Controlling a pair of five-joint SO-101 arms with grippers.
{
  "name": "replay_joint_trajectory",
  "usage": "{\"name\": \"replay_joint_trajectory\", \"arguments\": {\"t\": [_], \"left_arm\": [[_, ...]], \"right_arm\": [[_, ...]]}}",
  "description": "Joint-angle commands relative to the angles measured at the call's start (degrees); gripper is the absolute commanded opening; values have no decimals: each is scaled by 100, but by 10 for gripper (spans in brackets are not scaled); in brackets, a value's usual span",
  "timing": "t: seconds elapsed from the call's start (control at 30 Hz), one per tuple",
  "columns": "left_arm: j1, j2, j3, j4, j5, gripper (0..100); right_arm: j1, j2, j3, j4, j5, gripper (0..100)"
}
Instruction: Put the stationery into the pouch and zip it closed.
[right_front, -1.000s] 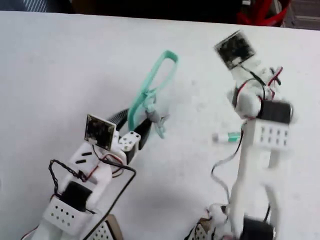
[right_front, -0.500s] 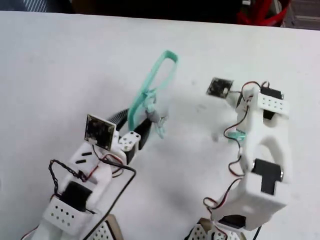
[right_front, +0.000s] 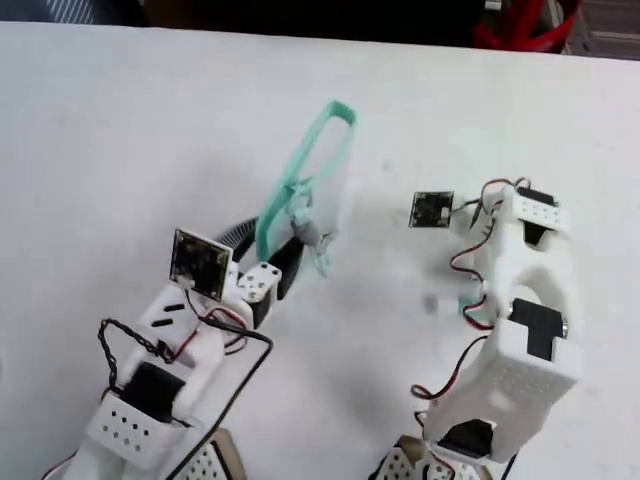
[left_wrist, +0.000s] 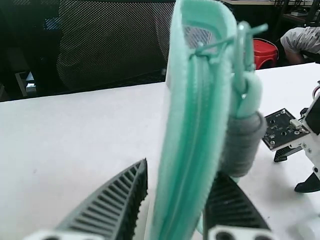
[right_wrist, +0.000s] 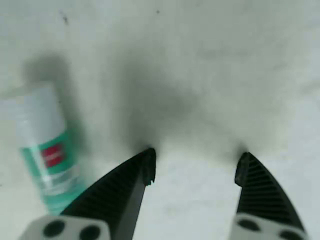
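**Table** (right_front: 120, 120): white work surface carrying everything listed below.

**Pouch** (right_front: 300, 170): clear body with a teal zip edge, standing on its edge near the middle of the table. Its mouth edge runs away from the left arm. It is well apart from the glue stick, with bare table between them.

**Left gripper** (left_wrist: 180, 175): closed on the near end of the pouch, one ribbed jaw on each face, holding it upright.

**Right gripper** (right_wrist: 196, 159): jaws wide apart, pointing down close over the table. There is nothing in them and only bare table shows in the gap.

**Glue stick** (right_wrist: 47, 155): white barrel with a green end and a red label, lying flat on the table.
- Position: just beside the right gripper and outside its gap. In the high view it (right_front: 438, 303) lies on the pouch side of the right arm.
- Axis: it runs roughly along the jaws' length, so the jaws would close across the barrel.
- Nearer arm: the right arm, by a wide margin.
- Judgement: the pick-up calls for a sideways shift toward the stick to straddle it, with no turn of the wrist.

**Zip pull** (left_wrist: 242, 145): grey sleeve on a teal loop, hanging against the pouch's zip edge just beyond the left jaws.
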Motion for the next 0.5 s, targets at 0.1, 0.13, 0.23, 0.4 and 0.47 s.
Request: {"name": "replay_joint_trajectory", "arguments": {"t": [0.1, 0.13, 0.23, 0.4, 0.47], "left_arm": [[-4, -22, -70, 0, 35, 171], [-4, -31, -79, 0, 35, 171], [-4, -31, -88, 0, 35, 172], [-4, -31, -97, 0, 35, 172], [-4, -31, -97, 0, 35, 172]], "right_arm": [[-84, 180, 475, -1437, 44, 52], [-84, 171, 580, -1657, 44, 9], [-57, -48, 712, -1789, -53, 82], [-40, -1543, 730, -646, -1292, 214], [-40, -2316, 879, 277, -826, 255]]}}
